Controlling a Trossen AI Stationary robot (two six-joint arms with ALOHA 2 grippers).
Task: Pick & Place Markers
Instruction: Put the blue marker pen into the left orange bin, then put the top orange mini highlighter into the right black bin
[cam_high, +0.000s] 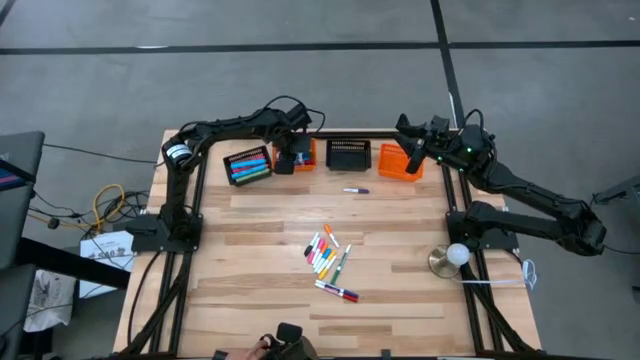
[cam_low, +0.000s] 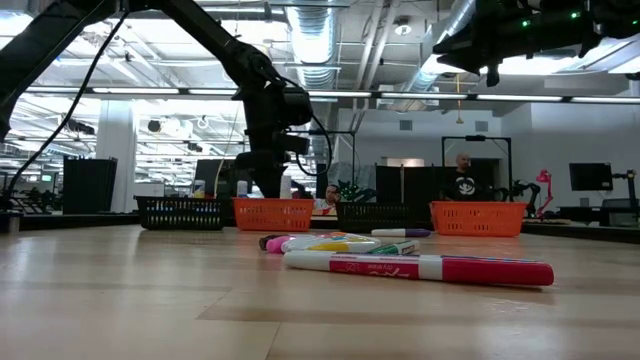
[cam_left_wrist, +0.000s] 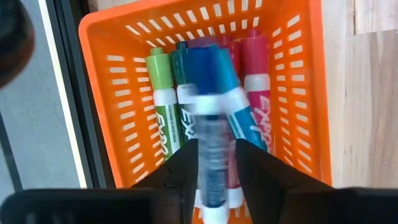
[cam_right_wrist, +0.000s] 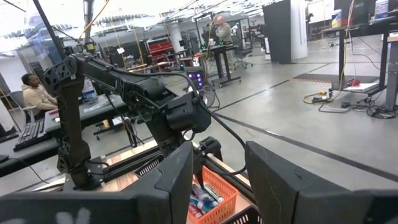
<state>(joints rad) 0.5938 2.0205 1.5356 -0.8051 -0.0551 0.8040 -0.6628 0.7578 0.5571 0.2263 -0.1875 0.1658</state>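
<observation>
My left gripper points down into the left orange basket at the table's far edge. Its fingers stand apart, with a blurred blue marker upright between them. Green, teal, light blue and red markers lie side by side on the basket's floor. Several more markers lie in a loose pile at mid-table, and one lies alone. My right gripper is open and holds nothing, level and high above the right orange basket. My left gripper's fingers come from above and run along the blue marker's lower barrel. A gap shows between the barrel and one finger. Whether the other finger touches it I cannot tell. The marker is blurred, over the markers in the basket.
A black basket holding markers stands left of the orange one, and another black basket stands between the two orange ones. A round metal base with a white ball sits near the right edge. People show in the room beyond.
</observation>
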